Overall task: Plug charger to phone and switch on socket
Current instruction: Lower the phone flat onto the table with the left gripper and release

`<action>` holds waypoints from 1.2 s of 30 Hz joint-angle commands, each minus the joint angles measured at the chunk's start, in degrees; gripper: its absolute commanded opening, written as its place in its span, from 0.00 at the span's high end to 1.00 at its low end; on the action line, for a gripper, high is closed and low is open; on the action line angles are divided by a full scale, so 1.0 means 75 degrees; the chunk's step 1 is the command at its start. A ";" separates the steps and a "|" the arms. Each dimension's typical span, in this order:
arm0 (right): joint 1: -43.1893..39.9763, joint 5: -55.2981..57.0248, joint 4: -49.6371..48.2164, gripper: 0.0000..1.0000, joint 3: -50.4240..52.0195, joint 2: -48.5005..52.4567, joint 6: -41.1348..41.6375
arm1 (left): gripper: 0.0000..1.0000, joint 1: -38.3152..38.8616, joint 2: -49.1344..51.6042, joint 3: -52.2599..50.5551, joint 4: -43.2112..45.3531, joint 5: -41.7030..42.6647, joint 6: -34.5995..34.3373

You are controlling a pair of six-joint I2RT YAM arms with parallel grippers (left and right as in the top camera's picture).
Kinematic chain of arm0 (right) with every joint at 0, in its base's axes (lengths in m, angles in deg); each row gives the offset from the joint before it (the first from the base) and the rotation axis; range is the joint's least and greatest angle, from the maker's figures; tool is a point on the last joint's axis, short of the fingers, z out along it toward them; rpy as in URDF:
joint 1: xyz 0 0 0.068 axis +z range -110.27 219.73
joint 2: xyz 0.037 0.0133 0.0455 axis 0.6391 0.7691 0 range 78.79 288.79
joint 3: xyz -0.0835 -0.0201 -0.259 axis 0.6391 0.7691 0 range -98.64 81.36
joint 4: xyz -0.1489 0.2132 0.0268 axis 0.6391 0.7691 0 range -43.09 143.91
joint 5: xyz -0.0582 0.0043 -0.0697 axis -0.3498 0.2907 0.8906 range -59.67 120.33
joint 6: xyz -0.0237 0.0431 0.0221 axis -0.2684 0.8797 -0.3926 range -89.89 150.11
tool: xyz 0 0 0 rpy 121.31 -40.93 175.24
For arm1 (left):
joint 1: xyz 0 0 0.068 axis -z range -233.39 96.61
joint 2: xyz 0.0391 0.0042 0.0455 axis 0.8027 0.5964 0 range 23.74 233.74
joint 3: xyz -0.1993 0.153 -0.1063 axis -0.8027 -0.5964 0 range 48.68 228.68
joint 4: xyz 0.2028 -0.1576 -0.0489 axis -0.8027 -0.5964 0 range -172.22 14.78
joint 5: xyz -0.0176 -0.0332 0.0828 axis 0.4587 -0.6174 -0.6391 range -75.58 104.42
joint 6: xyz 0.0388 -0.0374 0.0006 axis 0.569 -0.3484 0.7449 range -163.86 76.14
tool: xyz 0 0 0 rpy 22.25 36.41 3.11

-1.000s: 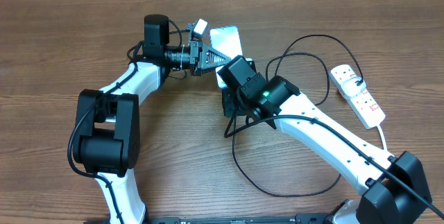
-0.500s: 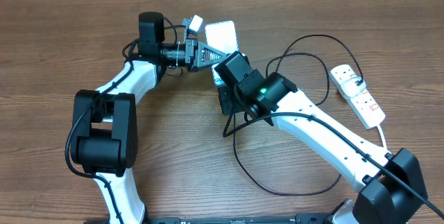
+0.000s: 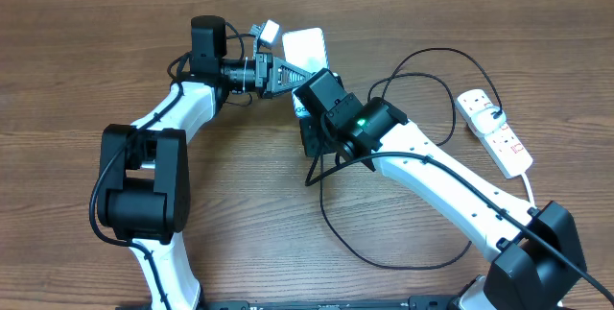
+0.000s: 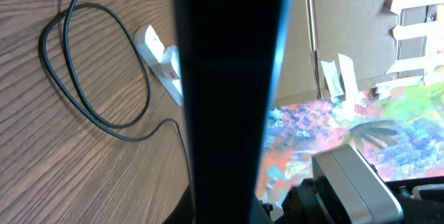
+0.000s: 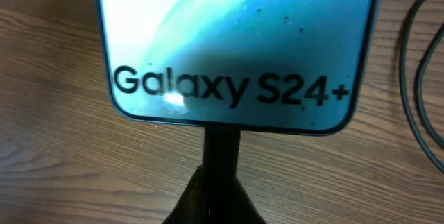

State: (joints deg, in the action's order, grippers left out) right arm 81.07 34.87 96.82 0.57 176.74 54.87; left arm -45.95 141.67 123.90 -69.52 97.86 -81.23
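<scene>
left and right grippers meet at the phone, charger tip at its lower edge

at the left, the left gripper (image 3: pixel 286 74) reaches sideways, its jaws closed thin on the left edge of the phone (image 3: pixel 307 46). the phone is held up above the far middle of the worktop (image 3: pixel 77 80) with its screen lit pale blue, and in the left wrist view it shows as a dark slab seen edge-on. just right of it, the right gripper (image 5: pixel 220 189) has its jaws pinched together on the connector tip of the charger (image 5: pixel 222 146). the tip touches the middle of the phone's lower edge, under the dark lettering; whether it is seated i cannot tell. the charger's thin black cable loops across the wood to the right, toward the socket (image 3: pixel 494 132). the socket lies slanted near the right edge, well apart from the phone, with a white plug in its upper end.
</scene>
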 commanded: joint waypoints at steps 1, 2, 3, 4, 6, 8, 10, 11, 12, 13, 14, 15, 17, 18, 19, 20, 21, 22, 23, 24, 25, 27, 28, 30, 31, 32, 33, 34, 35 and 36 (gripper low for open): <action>-0.0079 -0.0248 -0.0571 0.80 -0.0991 -0.0169 -0.0076 | 0.96 0.0583 -0.0026 -0.0210 -0.0154 0.0624 -0.0166; -0.0079 -0.0431 -0.0510 0.75 -0.0991 -0.0201 -0.0076 | 0.96 0.0583 -0.0026 -0.0210 -0.0154 0.0446 -0.0315; -0.0079 -0.0536 -0.0440 0.72 -0.0991 -0.0233 -0.0076 | 0.96 0.0583 -0.0026 -0.0210 -0.0154 0.0259 -0.0428; -0.0079 -0.0627 -0.0326 0.69 -0.0991 -0.0291 -0.0076 | 0.96 0.0589 -0.0026 -0.0210 -0.0152 0.0058 -0.0475; -0.0079 -0.0624 -0.0006 0.63 -0.0997 -0.0437 -0.0076 | 0.96 0.0632 -0.0026 -0.0210 -0.0152 -0.0326 -0.0612; -0.0079 -0.0624 0.0376 0.55 -0.0997 -0.0650 -0.0076 | 0.96 0.0743 -0.0029 -0.0207 -0.0152 -0.0831 -0.0874; -0.0079 -0.0621 0.0825 0.44 -0.0997 -0.0965 -0.0079 | 0.96 0.0924 -0.0041 -0.0207 -0.0154 -0.1320 -0.0962; -0.0079 -0.0621 0.0994 0.40 -0.0997 -0.1131 -0.0079 | 0.96 0.1067 -0.0044 -0.0204 -0.0154 -0.1609 -0.0968; -0.0079 -0.0615 0.1134 0.37 -0.0997 -0.1288 -0.0082 | 0.96 0.1209 -0.0044 -0.0204 -0.0157 -0.1865 -0.1000; -0.0079 -0.0589 0.1279 0.32 -0.0997 -0.1489 -0.0079 | 0.96 0.1361 -0.0044 -0.0204 -0.0163 -0.2122 -0.1000; -0.0079 -0.0501 0.1443 0.26 -0.0997 -0.1740 -0.0082 | 0.96 0.1521 -0.0044 -0.0204 -0.0175 -0.2387 -0.0997; -0.0079 -0.0262 0.1679 0.20 -0.0997 -0.2110 -0.0082 | 0.96 0.1830 -0.0044 -0.0201 -0.0280 -0.2908 -0.0918; -0.0079 0.0256 0.2020 0.13 -0.0997 -0.2640 -0.0079 | 0.96 0.2087 -0.0044 -0.0181 -0.0796 -0.3497 -0.0516; -0.0079 0.0542 0.2192 0.11 -0.0997 -0.2906 -0.0079 | 0.96 0.2151 -0.0044 -0.0154 -0.1239 -0.3759 -0.0207; -0.0079 0.0836 0.2366 0.09 -0.0997 -0.3179 -0.0076 | 0.96 0.2183 -0.0044 -0.0125 -0.1845 -0.4051 0.0256; -0.0079 0.1145 0.2544 0.07 -0.0997 -0.3471 -0.0076 | 0.96 0.2183 -0.0044 -0.0090 -0.2699 -0.4470 0.0886; -0.0079 0.1338 0.2655 0.06 -0.0997 -0.3669 -0.0079 | 0.96 0.2171 -0.0044 -0.0073 -0.3316 -0.4794 0.1303; -0.0079 0.1556 0.2774 0.05 -0.0994 -0.3928 -0.0079 | 0.96 0.2113 -0.0044 -0.0055 -0.4144 -0.5205 0.1886; -0.0079 0.1655 0.2818 0.05 -0.0994 -0.4086 -0.0076 | 0.96 0.2055 -0.0044 -0.0055 -0.4701 -0.5461 0.2311; -0.0079 0.1682 0.2824 0.03 -0.0988 -0.4252 -0.0079 | 0.96 0.1979 -0.0044 -0.0055 -0.5246 -0.5689 0.2681; -0.0079 0.1676 0.2804 0.02 -0.0988 -0.4368 -0.0076 | 0.96 0.1906 -0.0044 -0.0055 -0.5598 -0.5814 0.2920; -0.0079 0.1673 0.2725 0.01 -0.0988 -0.4514 -0.0073 | 0.96 0.1673 -0.0044 -0.0058 -0.6298 -0.6079 0.3483; -0.0079 0.1664 0.2716 0.01 -0.0988 -0.4517 -0.0073 | 0.96 0.1588 -0.0044 -0.0058 -0.6423 -0.6289 0.3515; -0.0079 0.1591 0.2731 0.00 -0.0985 -0.4465 -0.0006 | 0.96 0.1457 -0.0038 -0.0058 -0.6548 -0.6572 0.3681; -0.0079 0.1580 0.2769 0.00 -0.0976 -0.4377 0.0140 | 0.96 0.1376 -0.0038 -0.0064 -0.6592 -0.6577 0.3960; -0.0079 0.1571 0.2792 0.00 -0.0976 -0.4322 0.0154 | 0.96 0.1349 -0.0038 -0.0064 -0.6615 -0.6577 0.4068; -0.0079 0.1562 0.2798 0.00 -0.0976 -0.4275 0.0154 | 0.96 0.1338 -0.0038 -0.0067 -0.6624 -0.6577 0.4176; -0.0079 0.1559 0.2798 0.00 -0.0976 -0.4208 0.0157 | 0.96 0.1338 -0.0038 -0.0067 -0.6647 -0.6583 0.4322; -0.0079 0.1559 0.2792 0.00 -0.0976 -0.4156 0.0157 | 0.96 0.1338 -0.0038 -0.0067 -0.6671 -0.6586 0.4418; -0.0079 0.1562 0.2789 0.00 -0.0976 -0.4115 0.0154 | 0.96 0.1338 -0.0038 -0.0067 -0.6697 -0.6615 0.4479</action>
State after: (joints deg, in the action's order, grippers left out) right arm 80.37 45.78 117.91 -5.82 144.87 55.24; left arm -35.65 141.62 123.13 -119.86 56.77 -55.63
